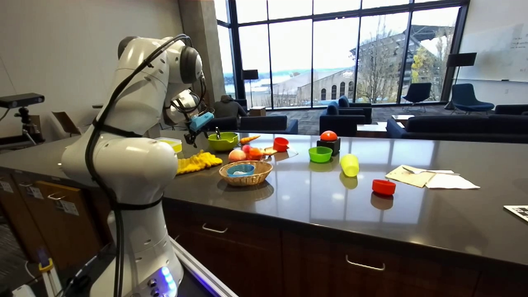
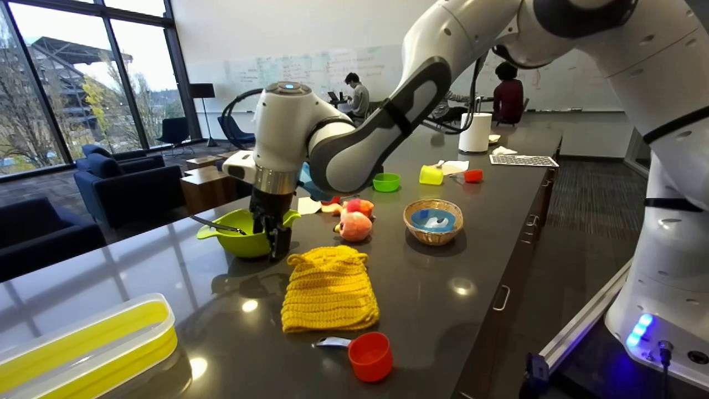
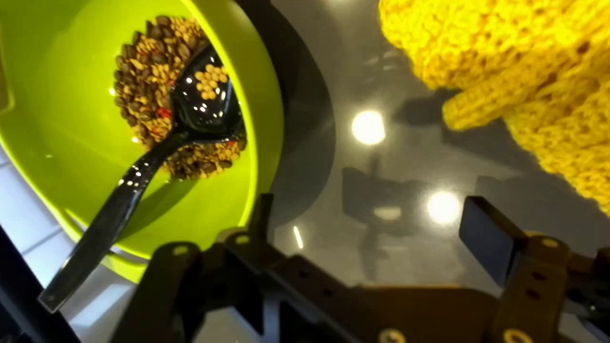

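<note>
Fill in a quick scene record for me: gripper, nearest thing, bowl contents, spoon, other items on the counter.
Gripper: open, nothing between the jaws
Nearest thing: green bowl; one fingertip is right by its rim, contact cannot be told
Bowl contents: mixed grains and dark beans, black spoon
Spoon: handle over the rim, some pale grains in its scoop
Other items: yellow knitted piece, red cup, wicker basket holding a blue bowl

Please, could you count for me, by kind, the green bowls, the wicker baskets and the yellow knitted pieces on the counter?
Green bowls: 2 (large bowl, small bowl)
Wicker: 1 (basket)
Knitted: 1 (yellow piece)
Total: 4
</note>
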Robot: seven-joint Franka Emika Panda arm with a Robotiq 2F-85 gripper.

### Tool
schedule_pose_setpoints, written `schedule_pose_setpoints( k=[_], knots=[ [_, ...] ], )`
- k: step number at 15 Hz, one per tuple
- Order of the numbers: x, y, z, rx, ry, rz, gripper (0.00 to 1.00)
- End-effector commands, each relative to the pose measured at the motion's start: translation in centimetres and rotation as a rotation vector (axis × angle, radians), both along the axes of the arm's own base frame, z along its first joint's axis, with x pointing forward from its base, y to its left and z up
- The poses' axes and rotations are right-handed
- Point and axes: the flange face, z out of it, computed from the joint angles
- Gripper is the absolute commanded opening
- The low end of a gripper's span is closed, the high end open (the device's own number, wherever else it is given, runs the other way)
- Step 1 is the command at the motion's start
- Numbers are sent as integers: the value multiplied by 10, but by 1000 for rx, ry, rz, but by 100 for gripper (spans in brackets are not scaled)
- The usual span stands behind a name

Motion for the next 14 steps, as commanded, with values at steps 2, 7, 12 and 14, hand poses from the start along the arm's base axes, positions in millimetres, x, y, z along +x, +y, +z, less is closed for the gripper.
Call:
schedule_pose_setpoints(
  k=[2, 7, 12, 14],
  knots=[
    [2, 9, -5, 6, 13, 1, 100],
    [3, 8, 16, -5, -128, 14, 100],
    [0, 24, 80, 17, -361, 35, 100],
    [0, 24, 96, 22, -410, 32, 100]
  ],
)
